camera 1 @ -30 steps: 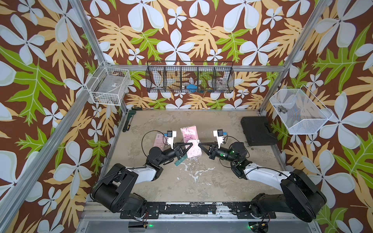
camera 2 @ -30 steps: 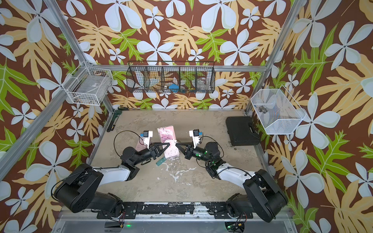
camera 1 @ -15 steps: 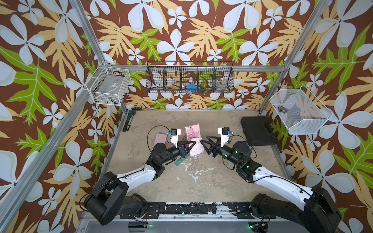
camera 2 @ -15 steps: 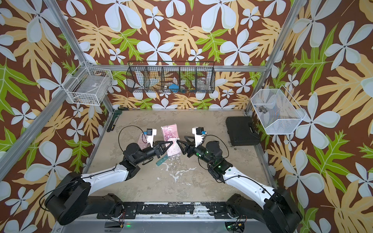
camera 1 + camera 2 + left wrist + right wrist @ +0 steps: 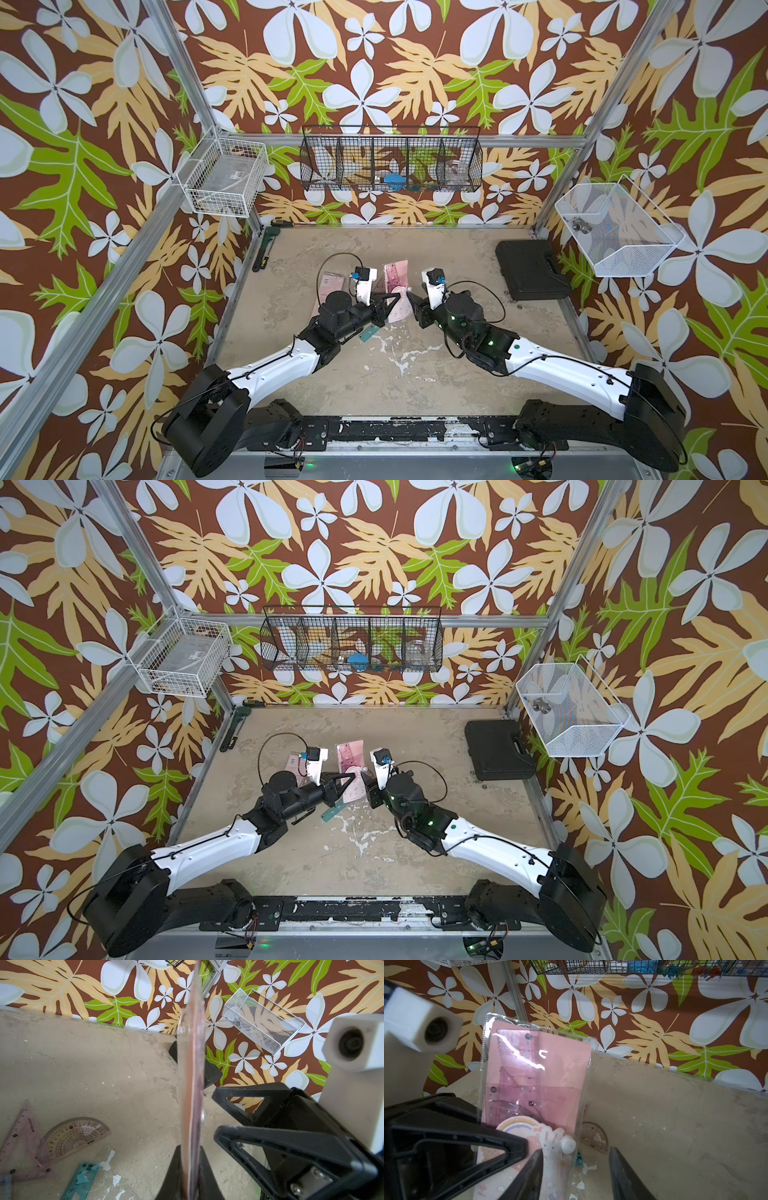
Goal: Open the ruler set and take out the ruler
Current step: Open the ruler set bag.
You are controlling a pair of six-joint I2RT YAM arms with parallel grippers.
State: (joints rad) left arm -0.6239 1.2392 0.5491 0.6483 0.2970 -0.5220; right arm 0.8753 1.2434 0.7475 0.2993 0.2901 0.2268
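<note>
The ruler set (image 5: 397, 272) is a clear pouch with a pink card, held upright above the table in both top views. My left gripper (image 5: 394, 297) is shut on its lower part. In the left wrist view the pouch (image 5: 192, 1064) runs edge-on between the left gripper (image 5: 190, 1149). The right wrist view faces the pouch (image 5: 562, 1068); a pink see-through ruler (image 5: 519, 1076) lies inside and a white snap button (image 5: 568, 1145) sits low on it. My right gripper (image 5: 575, 1150) is open, straddling the pouch's edge by the button, with one finger (image 5: 533, 1172) in front of the pouch.
A protractor (image 5: 74, 1136), a pink set square (image 5: 20, 1130) and a teal ruler (image 5: 81, 1180) lie loose on the table under the left arm. A second pink pack (image 5: 332, 284) lies behind it. A black case (image 5: 530, 268) sits at the back right, a wrench (image 5: 264, 253) along the left edge.
My right gripper was shut at the pouch a second ago and now stands open. Both grippers have stayed at nearly the same place, keeping the pouch near the middle of the table.
</note>
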